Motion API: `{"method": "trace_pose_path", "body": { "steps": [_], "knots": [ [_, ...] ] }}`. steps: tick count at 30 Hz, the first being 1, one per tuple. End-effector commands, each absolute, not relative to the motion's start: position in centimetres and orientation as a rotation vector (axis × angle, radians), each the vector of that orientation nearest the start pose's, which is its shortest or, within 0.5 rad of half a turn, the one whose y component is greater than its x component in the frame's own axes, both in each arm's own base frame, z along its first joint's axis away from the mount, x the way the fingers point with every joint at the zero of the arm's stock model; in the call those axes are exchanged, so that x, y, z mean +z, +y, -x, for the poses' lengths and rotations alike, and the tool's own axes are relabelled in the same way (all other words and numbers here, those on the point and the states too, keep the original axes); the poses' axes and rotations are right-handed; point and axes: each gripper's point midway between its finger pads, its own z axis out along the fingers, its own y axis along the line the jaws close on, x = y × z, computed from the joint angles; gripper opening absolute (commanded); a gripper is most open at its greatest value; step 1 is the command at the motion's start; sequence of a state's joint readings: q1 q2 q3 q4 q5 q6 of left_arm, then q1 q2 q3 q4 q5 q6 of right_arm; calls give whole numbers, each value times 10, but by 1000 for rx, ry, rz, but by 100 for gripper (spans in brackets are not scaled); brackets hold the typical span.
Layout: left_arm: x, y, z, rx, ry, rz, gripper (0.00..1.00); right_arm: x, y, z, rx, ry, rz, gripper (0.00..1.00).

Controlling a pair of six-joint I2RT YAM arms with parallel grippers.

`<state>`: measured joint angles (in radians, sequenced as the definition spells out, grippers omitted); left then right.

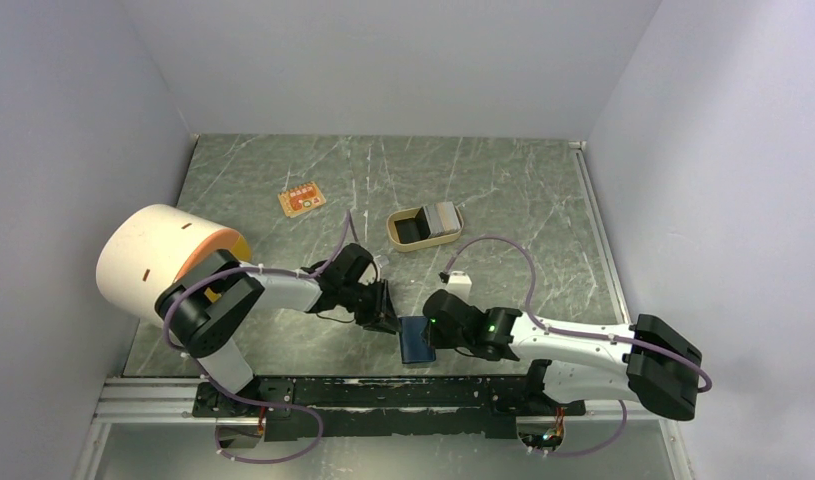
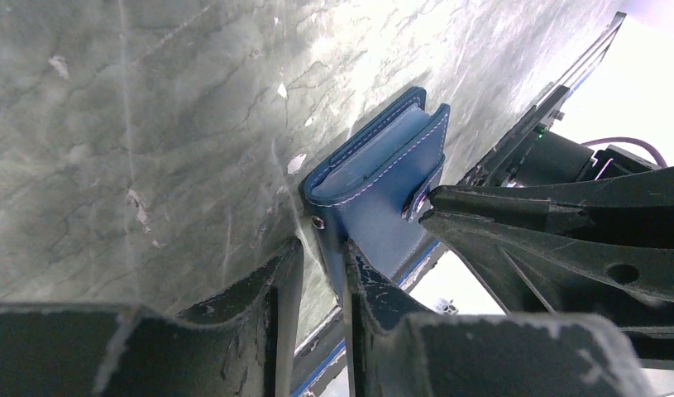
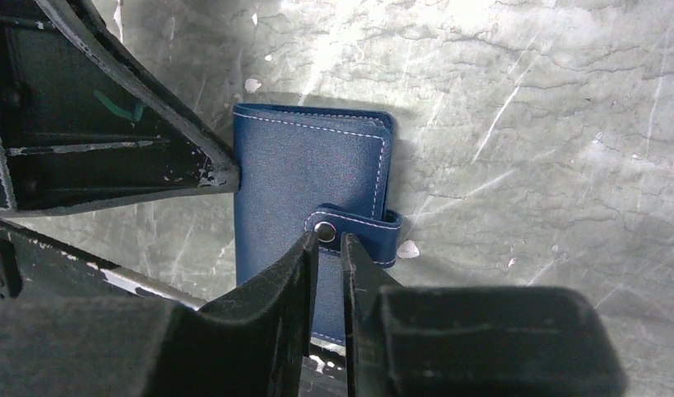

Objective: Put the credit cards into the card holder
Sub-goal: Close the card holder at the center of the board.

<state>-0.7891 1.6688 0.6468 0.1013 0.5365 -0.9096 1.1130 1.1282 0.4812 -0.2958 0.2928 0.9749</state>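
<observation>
Both at card holder (image 1: 417, 342), long axis near-far: left end effector (image 2: 323, 258) edge, right end effector (image 3: 330, 248) snap strap (image 3: 365, 228).

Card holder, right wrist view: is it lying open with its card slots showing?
No, the card holder is folded shut, showing only its navy stitched outside.

White-stitched navy card holder (image 3: 308, 178); grey-green, white-veined marbled table (image 1: 503, 190)

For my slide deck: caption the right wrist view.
Right tool is at the snap strap of the closed navy card holder; left tool is at its opposite edge.
</observation>
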Motion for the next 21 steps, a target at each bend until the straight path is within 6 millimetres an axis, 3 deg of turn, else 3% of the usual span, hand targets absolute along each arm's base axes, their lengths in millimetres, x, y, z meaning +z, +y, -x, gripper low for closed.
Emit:
{"method": "trace_pose_path", "body": {
  "steps": [1,9,17,21],
  "knots": [
    [24,-330,-150,-1288,2828,-130,30,37,233,-137,543,2519,65,20],
    [21,-331,-150,-1284,2835,-129,29,38,230,-136,517,2551,90,20],
    [21,-331,-151,-1279,2834,-132,29,63,228,-144,485,2509,92,20],
    [21,-332,-150,-1284,2835,-131,29,61,230,-144,485,2513,106,20]
  ]
}}
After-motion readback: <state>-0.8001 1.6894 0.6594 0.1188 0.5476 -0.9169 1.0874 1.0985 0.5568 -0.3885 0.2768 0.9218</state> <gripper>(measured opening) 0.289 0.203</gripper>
